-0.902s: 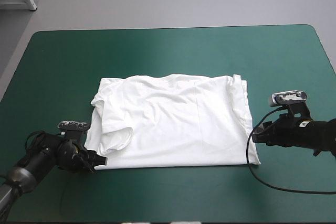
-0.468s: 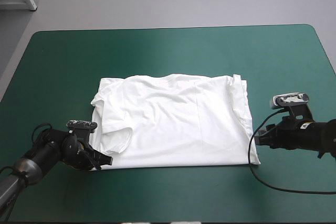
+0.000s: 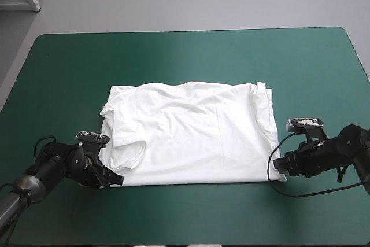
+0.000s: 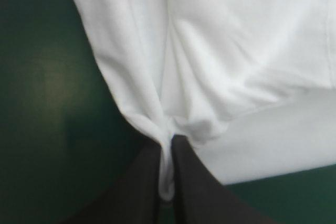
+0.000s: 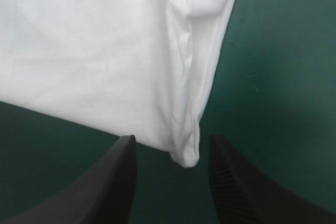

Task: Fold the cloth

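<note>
The left gripper is clenched on the T-shirt. Its two black fingers stand all but together with a thin pleat of white cloth pinched between them. From that pinch the fabric fans out ahead in gathered folds. In the high view this gripper sits at the T-shirt's near left corner, just beside a sleeve that is folded in over the body.

The right gripper is released, its fingers standing well apart. The T-shirt's near right corner lies below the gap between them. The corner touches neither finger. From above, this gripper hovers above the table, just beside the T-shirt's right edge at that corner.

The T-shirt itself lies spread flat as a rough rectangle, lightly wrinkled, with a narrow fold along its right edge. The teal-green cover shows on every side of it.
</note>
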`<state>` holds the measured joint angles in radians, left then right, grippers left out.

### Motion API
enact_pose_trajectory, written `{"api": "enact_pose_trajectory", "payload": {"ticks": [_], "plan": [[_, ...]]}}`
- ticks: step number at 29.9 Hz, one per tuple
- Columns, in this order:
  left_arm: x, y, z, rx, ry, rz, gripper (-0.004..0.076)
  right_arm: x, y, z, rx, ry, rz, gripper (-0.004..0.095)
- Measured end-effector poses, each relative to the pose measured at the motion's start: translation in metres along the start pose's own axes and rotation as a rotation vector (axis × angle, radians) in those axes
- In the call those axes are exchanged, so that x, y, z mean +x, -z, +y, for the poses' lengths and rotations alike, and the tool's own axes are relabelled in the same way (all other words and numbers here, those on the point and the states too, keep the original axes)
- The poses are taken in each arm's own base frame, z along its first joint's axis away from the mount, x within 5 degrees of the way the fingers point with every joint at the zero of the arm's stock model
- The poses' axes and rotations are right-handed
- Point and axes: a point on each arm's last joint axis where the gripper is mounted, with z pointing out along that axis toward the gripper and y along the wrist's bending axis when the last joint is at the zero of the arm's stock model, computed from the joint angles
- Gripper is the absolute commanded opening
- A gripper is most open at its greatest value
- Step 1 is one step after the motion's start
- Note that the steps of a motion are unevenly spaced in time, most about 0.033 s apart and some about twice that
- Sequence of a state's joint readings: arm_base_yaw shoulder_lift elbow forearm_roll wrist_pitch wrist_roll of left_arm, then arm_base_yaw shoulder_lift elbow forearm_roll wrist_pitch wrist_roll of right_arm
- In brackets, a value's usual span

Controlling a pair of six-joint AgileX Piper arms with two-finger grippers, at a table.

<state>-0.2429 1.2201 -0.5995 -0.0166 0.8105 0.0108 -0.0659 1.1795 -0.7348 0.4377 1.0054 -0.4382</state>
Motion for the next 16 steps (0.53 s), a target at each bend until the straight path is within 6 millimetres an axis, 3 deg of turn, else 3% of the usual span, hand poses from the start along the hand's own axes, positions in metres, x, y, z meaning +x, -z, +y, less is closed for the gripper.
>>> {"api": "enact_pose_trajectory", "payload": {"ticks": [5,11,14,16], "plan": [[0.0,0.0,0.0,0.005,0.002,-0.004,0.0024,0.004,-0.018,0.005,-0.012,0.029,0.046,0.0415],[0.0,0.0,0.0,0.005,0.002,-0.002,0.0021,0.005,-0.047,0.008,0.014,0.029,0.125,0.033],[0.0,-0.001,0.0,0.005,0.002,-0.006,0.0021,0.003,-0.05,0.007,0.032,0.021,0.133,0.0244],[0.0,-0.001,0.0,0.006,0.003,-0.005,0.0021,0.002,-0.051,0.006,0.04,0.026,0.132,0.0113]]}}
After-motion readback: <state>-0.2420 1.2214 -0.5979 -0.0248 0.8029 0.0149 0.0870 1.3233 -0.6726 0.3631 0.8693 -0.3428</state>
